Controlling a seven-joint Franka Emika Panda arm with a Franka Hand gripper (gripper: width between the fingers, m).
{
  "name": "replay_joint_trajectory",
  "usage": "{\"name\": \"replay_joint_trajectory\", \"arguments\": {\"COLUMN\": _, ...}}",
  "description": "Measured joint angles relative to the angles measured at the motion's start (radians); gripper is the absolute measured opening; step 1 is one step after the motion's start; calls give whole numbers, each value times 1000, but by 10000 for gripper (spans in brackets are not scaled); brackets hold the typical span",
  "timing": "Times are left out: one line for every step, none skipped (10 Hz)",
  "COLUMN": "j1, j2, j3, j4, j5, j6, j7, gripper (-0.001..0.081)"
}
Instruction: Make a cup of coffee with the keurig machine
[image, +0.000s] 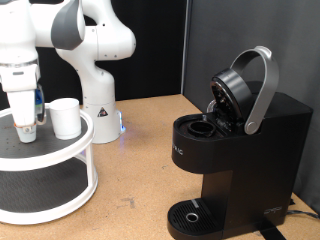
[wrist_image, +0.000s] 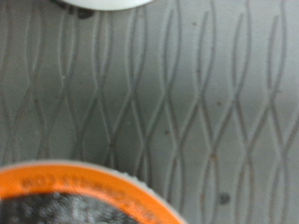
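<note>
The black keurig machine (image: 235, 150) stands at the exterior view's right with its silver-handled lid (image: 258, 88) raised and the pod chamber (image: 205, 127) showing. The white cup (image: 66, 117) stands on the top tier of a round white shelf (image: 60, 150) at the left. My gripper (image: 26, 128) is lowered onto that tier just left of the cup, apart from it. The wrist view shows the tier's grey wavy-patterned mat (wrist_image: 187, 103) and, close below the hand, a round pod (wrist_image: 79, 196) with an orange rim and dark top. No fingers show in the wrist view.
The arm's white domed base (image: 98, 110) stands behind the shelf, with a blue light beside it. The shelf has a lower tier (image: 45, 190). The machine's circular drip tray (image: 190, 215) sits at its front. The wooden table (image: 135, 175) lies between shelf and machine.
</note>
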Motion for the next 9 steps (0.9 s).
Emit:
{"name": "replay_joint_trajectory", "arguments": {"j1": 2, "j2": -7, "j3": 1, "j4": 15, "j5": 13, "j6": -23, "j7": -6, "gripper": 430}}
{"name": "replay_joint_trajectory", "arguments": {"j1": 5, "j2": -20, "j3": 1, "j4": 36, "j5": 30, "j6": -56, "j7": -16, "gripper": 430}}
{"name": "replay_joint_trajectory", "arguments": {"j1": 7, "j2": -36, "j3": 3, "j4": 60, "j5": 42, "j6": -92, "j7": -26, "gripper": 430}}
{"name": "replay_joint_trajectory", "arguments": {"j1": 10, "j2": -52, "j3": 6, "j4": 84, "j5": 54, "j6": -126, "j7": -33, "gripper": 430}}
{"name": "replay_joint_trajectory", "arguments": {"j1": 13, "j2": -67, "j3": 10, "j4": 106, "j5": 61, "j6": -156, "j7": -35, "gripper": 428}}
{"name": "replay_joint_trajectory", "arguments": {"j1": 17, "j2": -80, "j3": 16, "j4": 125, "j5": 68, "j6": -187, "j7": -35, "gripper": 428}}
{"name": "replay_joint_trajectory", "arguments": {"j1": 16, "j2": -79, "j3": 15, "j4": 122, "j5": 68, "j6": -187, "j7": -35, "gripper": 428}}
{"name": "replay_joint_trajectory", "arguments": {"j1": 20, "j2": -79, "j3": 14, "j4": 122, "j5": 101, "j6": -187, "j7": -34, "gripper": 428}}
{"name": "replay_joint_trajectory", "arguments": {"j1": 37, "j2": -79, "j3": 10, "j4": 134, "j5": 182, "j6": -213, "j7": -36, "gripper": 428}}
